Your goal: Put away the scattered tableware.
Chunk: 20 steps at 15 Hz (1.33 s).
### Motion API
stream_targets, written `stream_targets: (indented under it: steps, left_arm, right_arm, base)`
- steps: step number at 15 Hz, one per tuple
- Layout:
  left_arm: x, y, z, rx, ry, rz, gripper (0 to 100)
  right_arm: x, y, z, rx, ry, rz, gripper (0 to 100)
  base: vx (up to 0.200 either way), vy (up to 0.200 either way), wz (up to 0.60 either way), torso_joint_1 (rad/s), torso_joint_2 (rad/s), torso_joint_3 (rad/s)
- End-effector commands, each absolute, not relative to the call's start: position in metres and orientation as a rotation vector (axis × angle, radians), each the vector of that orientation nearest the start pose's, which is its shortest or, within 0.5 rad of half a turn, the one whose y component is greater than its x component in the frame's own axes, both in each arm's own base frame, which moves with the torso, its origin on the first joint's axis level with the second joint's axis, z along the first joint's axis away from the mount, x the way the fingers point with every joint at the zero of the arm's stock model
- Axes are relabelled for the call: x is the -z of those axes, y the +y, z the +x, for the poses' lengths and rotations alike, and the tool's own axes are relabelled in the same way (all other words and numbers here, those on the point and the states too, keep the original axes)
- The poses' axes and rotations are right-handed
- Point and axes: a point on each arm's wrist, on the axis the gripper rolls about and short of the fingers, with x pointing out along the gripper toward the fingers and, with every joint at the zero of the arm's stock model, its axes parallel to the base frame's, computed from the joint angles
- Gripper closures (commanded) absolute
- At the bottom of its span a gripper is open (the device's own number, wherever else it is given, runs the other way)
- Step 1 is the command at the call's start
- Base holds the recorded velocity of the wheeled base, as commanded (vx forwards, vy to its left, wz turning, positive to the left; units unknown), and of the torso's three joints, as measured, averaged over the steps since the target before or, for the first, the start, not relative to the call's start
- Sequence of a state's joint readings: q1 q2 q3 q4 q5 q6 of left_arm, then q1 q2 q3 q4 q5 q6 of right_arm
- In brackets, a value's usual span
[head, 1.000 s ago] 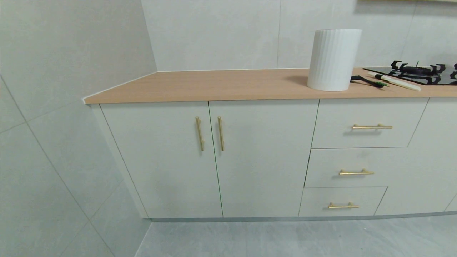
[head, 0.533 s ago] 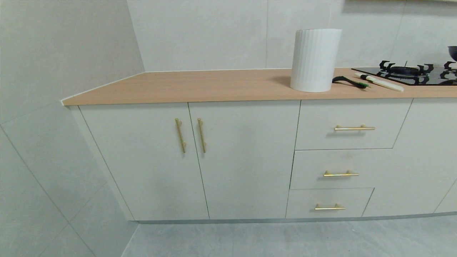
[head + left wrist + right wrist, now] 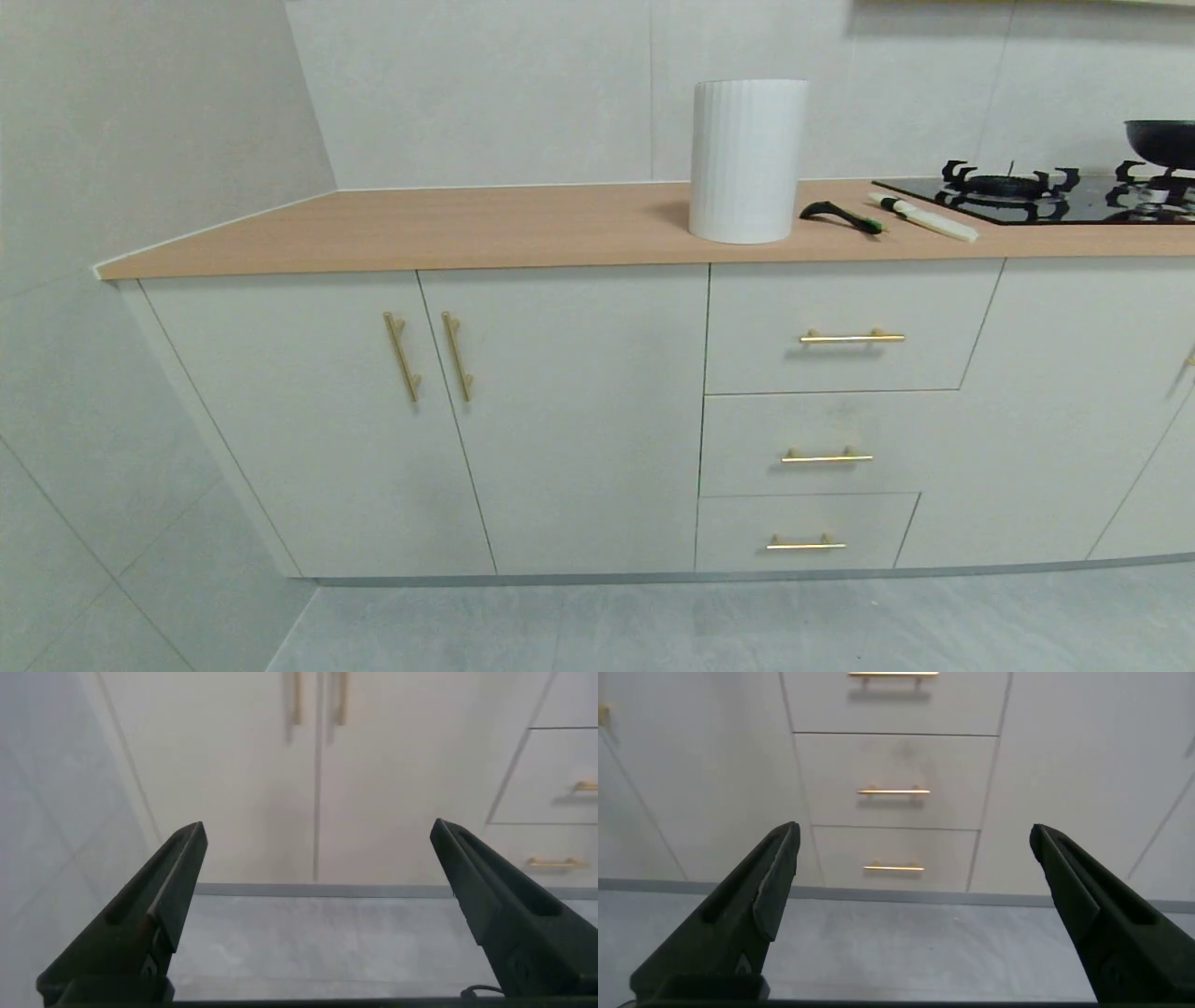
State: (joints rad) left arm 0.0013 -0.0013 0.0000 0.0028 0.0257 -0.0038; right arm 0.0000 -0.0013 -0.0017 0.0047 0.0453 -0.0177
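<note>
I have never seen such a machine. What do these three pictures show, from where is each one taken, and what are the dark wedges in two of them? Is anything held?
It is a robot with two arms, each ending in a two-fingered gripper. The wide picture comes from a camera on its head. On the countertop stands a white ribbed container; beside it lie a black-handled utensil and a long white utensil, then a gas hob with a dark pan. The other two pictures come from wrist cameras. The wedges are the fingers of the left gripper, facing cabinet doors, and the right gripper, facing drawers. Both are open and hold nothing.
</note>
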Motion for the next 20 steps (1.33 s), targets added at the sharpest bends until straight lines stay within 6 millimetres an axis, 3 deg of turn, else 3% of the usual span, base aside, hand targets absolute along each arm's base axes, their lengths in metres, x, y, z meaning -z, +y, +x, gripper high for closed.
stream_targets:
  steps: [1,10,15,20]
  left_arm:
    - [-0.0752,0.0006,-0.0228,-0.028,0.003,-0.003,0]
    - [-0.0752,0.0006,-0.0228,-0.028,0.003,-0.003,0]
    - [-0.0752,0.0006,-0.0228,-0.028,0.003,-0.003,0]
    - [-0.0752,0.0006,-0.0228,-0.028,0.003,-0.003,0]
  right_arm:
    - [-0.0754,0.0011,-0.0229,-0.048,0.003,-0.018,0]
    - [-0.0754,0.0011,-0.0229,-0.046,0.003,-0.018,0]
    - [-0.0754,0.0011,-0.0229,-0.048,0.003,-0.018,0]
    - [-0.0754,0.0011,-0.0229,-0.048,0.003,-0.020,0]
  base:
    - [0.000,-0.200,0.00,0.002,0.01,0.007]
    - [0.000,0.000,0.00,0.000,0.00,0.000]
    - [0.200,0.000,0.00,0.000,0.00,-0.001]
    - [0.000,0.000,0.00,0.000,0.00,0.000]
